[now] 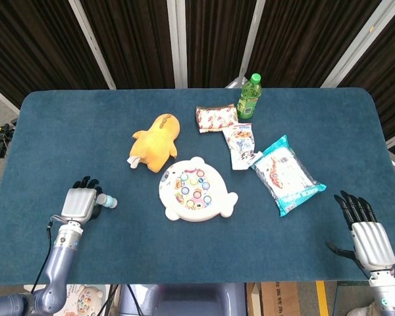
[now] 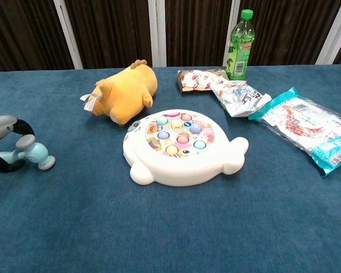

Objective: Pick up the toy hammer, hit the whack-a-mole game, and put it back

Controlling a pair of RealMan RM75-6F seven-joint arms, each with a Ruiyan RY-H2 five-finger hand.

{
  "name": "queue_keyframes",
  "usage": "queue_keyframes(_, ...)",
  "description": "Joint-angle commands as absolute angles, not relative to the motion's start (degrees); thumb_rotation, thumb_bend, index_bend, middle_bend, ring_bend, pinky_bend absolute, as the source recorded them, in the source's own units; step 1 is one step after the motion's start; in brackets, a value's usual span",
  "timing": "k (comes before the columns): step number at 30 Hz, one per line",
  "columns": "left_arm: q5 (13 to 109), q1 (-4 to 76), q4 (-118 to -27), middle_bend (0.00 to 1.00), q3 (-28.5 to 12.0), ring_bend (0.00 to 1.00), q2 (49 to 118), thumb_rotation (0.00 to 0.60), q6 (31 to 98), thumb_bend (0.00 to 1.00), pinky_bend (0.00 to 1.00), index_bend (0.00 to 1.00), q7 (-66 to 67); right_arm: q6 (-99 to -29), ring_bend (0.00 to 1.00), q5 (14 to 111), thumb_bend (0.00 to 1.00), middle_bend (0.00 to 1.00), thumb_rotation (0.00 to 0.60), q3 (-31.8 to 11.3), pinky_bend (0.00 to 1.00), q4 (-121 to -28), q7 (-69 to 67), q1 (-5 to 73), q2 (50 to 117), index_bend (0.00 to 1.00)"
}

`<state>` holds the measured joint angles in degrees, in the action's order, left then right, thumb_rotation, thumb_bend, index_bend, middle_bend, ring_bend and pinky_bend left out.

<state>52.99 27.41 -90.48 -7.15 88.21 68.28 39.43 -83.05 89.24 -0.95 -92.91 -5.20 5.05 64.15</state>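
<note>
Nearest the robot, right of the game [image 1: 196, 189], the right robot hand [image 1: 363, 232] hovers above the surface [image 1: 66, 125] with fingers apart, holding nothing. Left of the game, the left robot hand [image 1: 81, 204] curls around the hammer [image 2: 33, 153] handle; whether it is clamped cannot be told. A loose hold could drop the hammer on lifting. Beyond the game lies a plush [image 1: 155, 140].
</note>
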Motion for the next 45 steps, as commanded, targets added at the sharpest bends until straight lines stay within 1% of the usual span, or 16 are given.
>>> queue_keyframes(1,52.83,27.50,-90.52,0.20,-7.18,0.09,88.25,0.600,68.38,0.42,0.20,0.49,39.38,-83.06,0.00,89.30,0.17,0.00,0.600,-0.95,0.00,-92.90,-5.19,5.07,64.15,0.00)
queue_keyframes(4,52.51,27.66,-90.52,0.21,-7.14,0.09,88.33,0.600,68.35,0.42,0.20,0.49,39.51,-83.08,0.00,89.34,0.17,0.00,0.600,-0.93,0.00,-92.94,-5.23,5.05,64.14,0.00)
queue_keyframes(7,52.38,27.82,-90.49,0.22,-7.04,0.11,88.49,0.600,68.40,0.45,0.22,0.50,39.70,-83.07,0.00,89.30,0.17,0.00,0.600,-0.94,0.00,-92.96,-5.25,5.05,64.12,0.00)
queue_keyframes(9,52.35,27.88,-90.49,0.23,-6.97,0.14,88.65,0.600,68.47,0.48,0.25,0.50,39.71,-83.03,0.00,89.28,0.17,0.00,0.600,-0.93,0.00,-92.99,-5.24,5.05,64.12,0.00)
queue_keyframes(11,52.48,27.93,-90.36,0.26,-6.85,0.18,88.88,0.600,68.69,0.50,0.31,0.51,39.70,-83.05,0.00,89.29,0.17,0.00,0.600,-0.93,0.00,-93.00,-5.19,5.05,64.11,0.00)
queue_keyframes(15,52.50,27.94,-90.20,0.34,-6.74,0.26,89.16,0.600,68.86,0.54,0.40,0.56,39.44,-83.03,0.00,89.27,0.17,0.00,0.600,-0.94,0.00,-93.01,-5.21,5.05,64.09,0.00)
queue_keyframes(21,53.99,27.94,-89.91,0.42,-6.68,0.33,89.19,0.600,69.40,0.61,0.48,0.60,38.24,-82.95,0.00,89.13,0.17,0.00,0.600,-0.97,0.00,-93.04,-5.32,5.05,64.05,0.00)
queue_keyframes(30,56.78,28.31,-91.77,0.43,-7.00,0.34,87.44,0.600,69.80,0.64,0.49,0.61,36.67,-82.73,0.00,88.83,0.17,0.00,0.600,-1.00,0.00,-93.33,-5.40,5.06,63.98,0.00)
queue_keyframes(37,60.32,30.13,-95.73,0.44,-7.16,0.34,83.91,0.600,69.82,0.64,0.49,0.61,39.22,-83.13,0.00,89.27,0.17,0.00,0.600,-0.92,0.00,-93.26,-5.21,4.94,63.96,0.00)
queue_keyframes(45,58.81,34.20,-104.39,0.44,-11.30,0.34,79.36,0.600,69.78,0.64,0.49,0.61,45.69,-83.13,0.00,89.38,0.17,0.00,0.600,-0.95,0.00,-93.20,-5.08,5.01,64.06,0.00)
